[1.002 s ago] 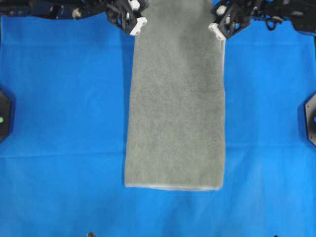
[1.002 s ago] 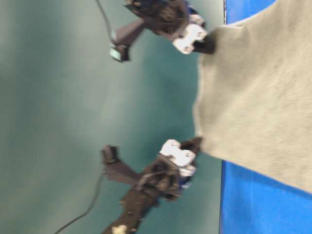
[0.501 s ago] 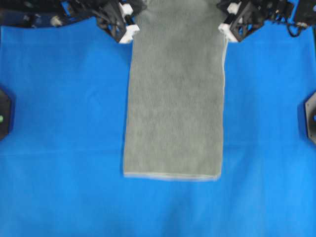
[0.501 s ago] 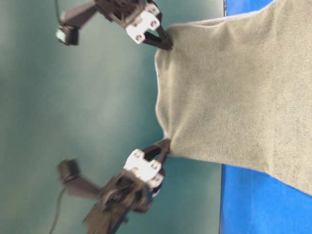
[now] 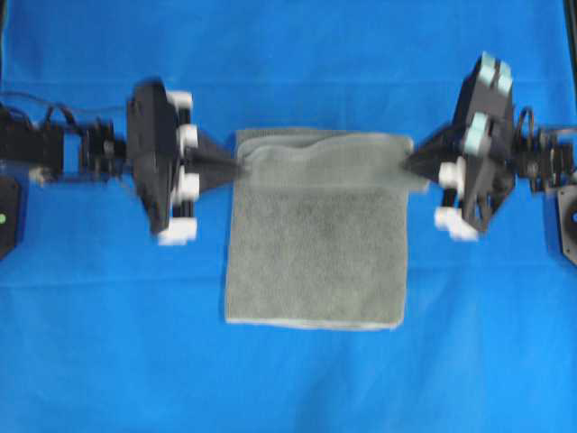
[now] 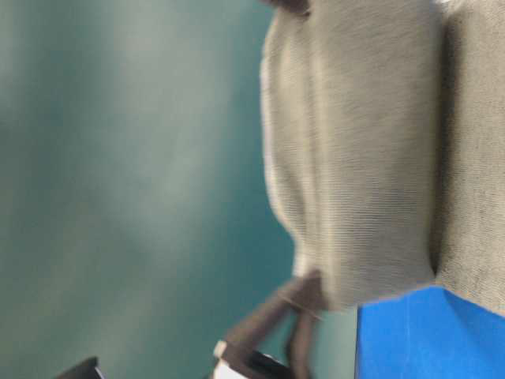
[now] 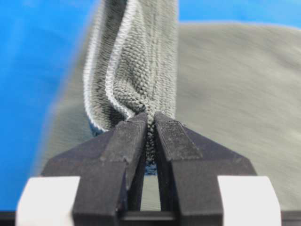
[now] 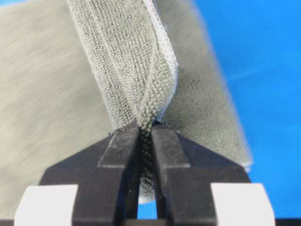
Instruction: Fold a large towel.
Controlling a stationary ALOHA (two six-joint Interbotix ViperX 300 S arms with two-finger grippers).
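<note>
One towel (image 5: 315,262), grey-green and fuzzy with a thin pale stitched edge, lies in the middle of the bright blue table sheet (image 5: 108,343). Its near part rests flat, the near edge running straight across, while its far end is lifted and doubled over, forming a rumpled band between the two grippers. In the table-level view (blurred) the raised cloth hangs as a thick rounded fold above the blue sheet, with a dark crease separating it from the layer beside it.

The left gripper (image 5: 236,168) comes in from the left side of the overhead view and pinches the towel's far left corner. Its wrist view shows the black fingers (image 7: 127,141) pressed nearly together, with bunched layers of cloth and the pale edge squeezed between them.

The right gripper (image 5: 407,166) reaches in from the right and clamps the far right corner in the same way; its fingers (image 8: 124,143) close tightly on a twisted pinch of fabric. Both corners sit at about the same level, stretched apart, and each arm extends outward toward its own side of the table.
</note>
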